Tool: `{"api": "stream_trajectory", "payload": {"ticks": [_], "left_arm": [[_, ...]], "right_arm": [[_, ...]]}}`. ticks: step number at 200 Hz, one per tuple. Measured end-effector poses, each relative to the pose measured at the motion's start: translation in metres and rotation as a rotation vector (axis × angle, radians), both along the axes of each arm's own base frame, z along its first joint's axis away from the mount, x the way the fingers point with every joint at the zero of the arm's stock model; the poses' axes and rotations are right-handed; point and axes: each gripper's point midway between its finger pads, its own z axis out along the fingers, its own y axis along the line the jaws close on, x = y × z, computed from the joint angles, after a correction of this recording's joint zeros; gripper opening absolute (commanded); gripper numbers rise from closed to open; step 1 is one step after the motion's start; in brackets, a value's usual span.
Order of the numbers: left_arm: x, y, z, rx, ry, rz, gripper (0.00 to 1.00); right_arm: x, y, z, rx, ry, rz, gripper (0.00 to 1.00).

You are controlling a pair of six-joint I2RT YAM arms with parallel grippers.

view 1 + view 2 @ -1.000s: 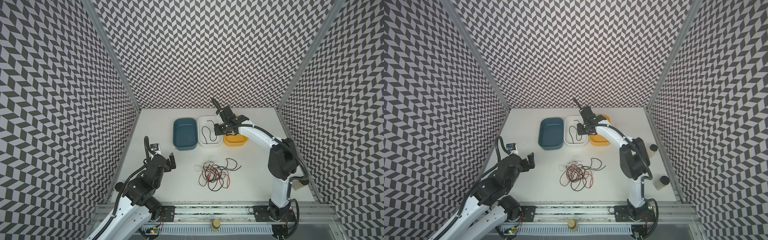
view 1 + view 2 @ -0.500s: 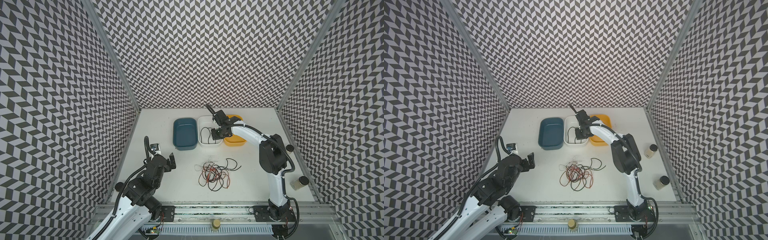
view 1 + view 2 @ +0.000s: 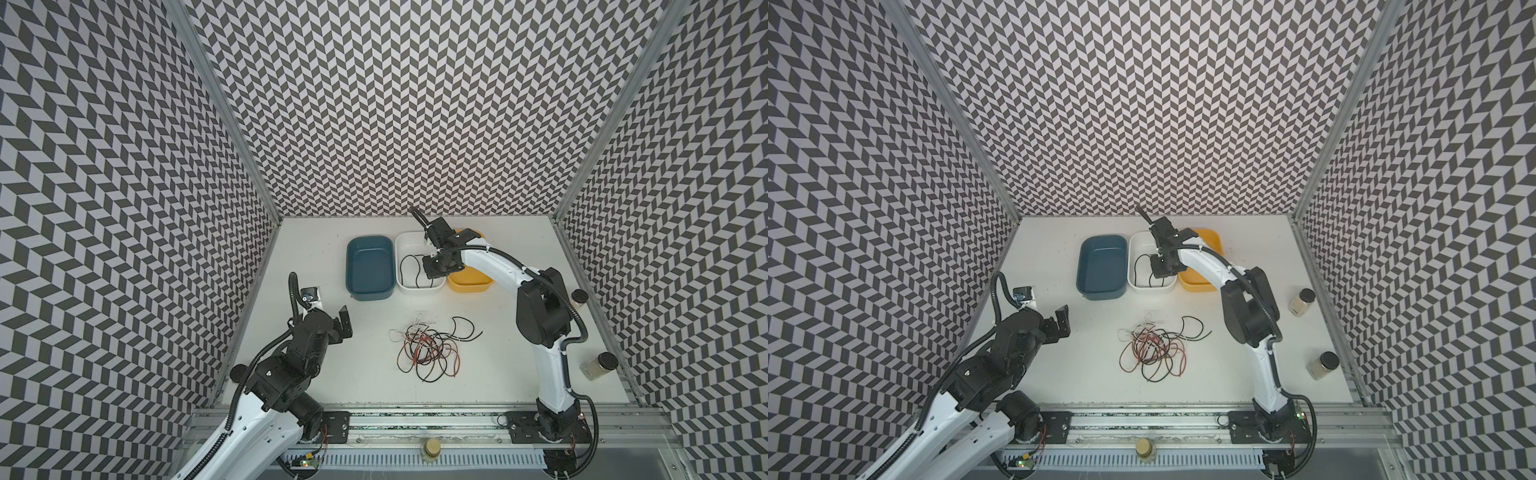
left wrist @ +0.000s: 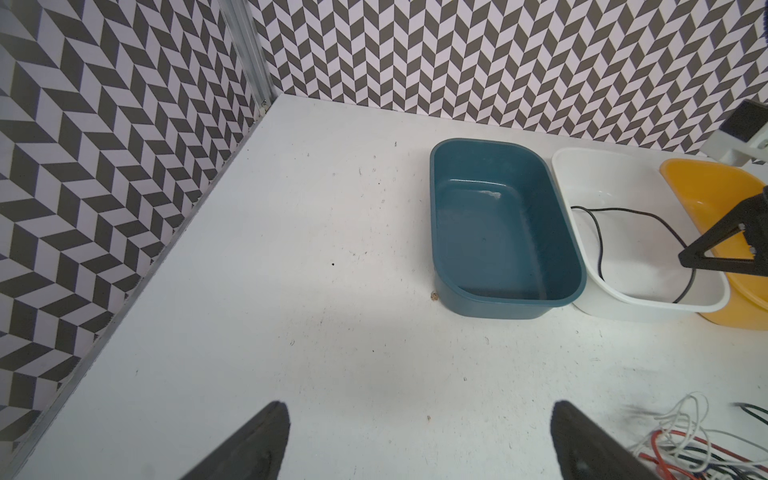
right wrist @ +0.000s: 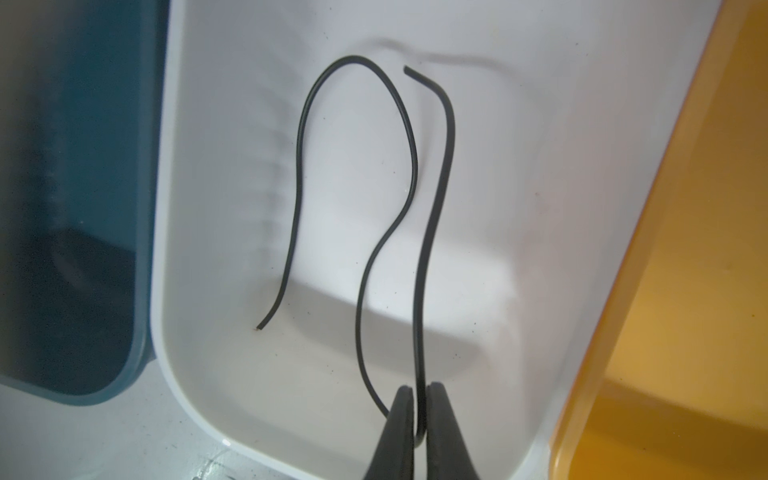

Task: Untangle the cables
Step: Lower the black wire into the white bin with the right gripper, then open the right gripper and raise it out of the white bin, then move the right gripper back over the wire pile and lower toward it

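right gripper (image 5: 420,415) is over the white tray (image 5: 178,249), jaws still barely pinching the black cable (image 5: 409,166) now draped inside, so one's nearly sorted, other cables (image 3: 428,353) sit tangled mid-table, left gripper (image 4: 415,449) spread wide.

In the left wrist view the tangle of cables (image 4: 681,440) runs off the picture's edge. The right gripper (image 5: 419,390) pinches the black cable (image 5: 415,164).

Overhead stereo pair, wrist views share white tray (image 4: 623,309) (image 5: 187,374)
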Motion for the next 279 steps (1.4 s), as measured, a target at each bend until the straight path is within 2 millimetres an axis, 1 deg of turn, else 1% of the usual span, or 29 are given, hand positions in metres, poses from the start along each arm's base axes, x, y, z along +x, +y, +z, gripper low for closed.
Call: {"api": "stream_trajectory", "payload": {"ticks": [14,26,55,69,91,117,134,141,157,174,188,199,216,251,260,279], "left_arm": [[0.000,0.000,0.000,-0.001,0.000,-0.002,1.00],[0.000,-0.001,0.000,-0.002,0.000,-0.003,1.00],[0.000,-0.001,0.000,-0.003,0.000,-0.006,1.00],[0.000,-0.001,0.000,-0.004,0.000,-0.006,1.00],[0.000,-0.001,0.000,-0.004,0.000,-0.006,1.00],[0.000,-0.001,0.000,-0.005,-0.001,-0.007,1.00],[0.000,-0.002,0.000,-0.006,-0.001,-0.008,1.00],[0.000,-0.002,0.000,-0.006,0.000,-0.010,1.00],[0.000,-0.003,0.000,-0.008,0.000,-0.013,1.00],[0.000,-0.004,0.000,-0.010,0.002,-0.022,1.00],[-0.001,-0.007,0.000,-0.011,0.004,-0.033,1.00],[-0.001,-0.008,0.000,-0.014,0.005,-0.038,1.00],[-0.002,-0.010,-0.001,-0.015,0.009,-0.052,1.00],[-0.002,-0.015,-0.004,-0.011,0.023,-0.079,1.00],[-0.002,-0.017,-0.005,-0.009,0.029,-0.086,1.00],[-0.002,-0.020,-0.008,-0.007,0.041,-0.099,1.00]], "right_arm": [[-0.001,-0.001,-0.001,-0.004,0.006,0.002,0.20],[-0.003,-0.001,0.000,-0.006,0.012,0.001,0.27],[-0.001,0.000,0.010,-0.004,0.004,0.004,0.30],[0.000,0.000,0.016,-0.002,-0.002,0.005,0.36],[-0.002,-0.001,0.028,0.003,-0.014,0.004,0.40],[-0.007,-0.005,0.052,0.014,-0.040,-0.001,0.43],[-0.014,-0.006,0.077,0.044,-0.073,0.000,0.46],[-0.019,-0.006,0.088,0.058,-0.091,0.002,0.49],[-0.040,-0.005,0.113,0.093,-0.130,0.021,0.52],[-0.073,0.000,0.137,0.130,-0.170,0.061,0.53],[-0.099,0.003,0.149,0.155,-0.195,0.095,0.55],[-0.118,0.004,0.151,0.172,-0.199,0.117,0.56],[-0.144,0.002,0.144,0.186,-0.190,0.138,0.58],[-0.194,-0.009,0.111,0.214,-0.132,0.138,0.59],[-0.208,-0.009,0.104,0.227,-0.115,0.145,0.59],[-0.237,-0.001,0.092,0.278,-0.087,0.173,0.60]]}}
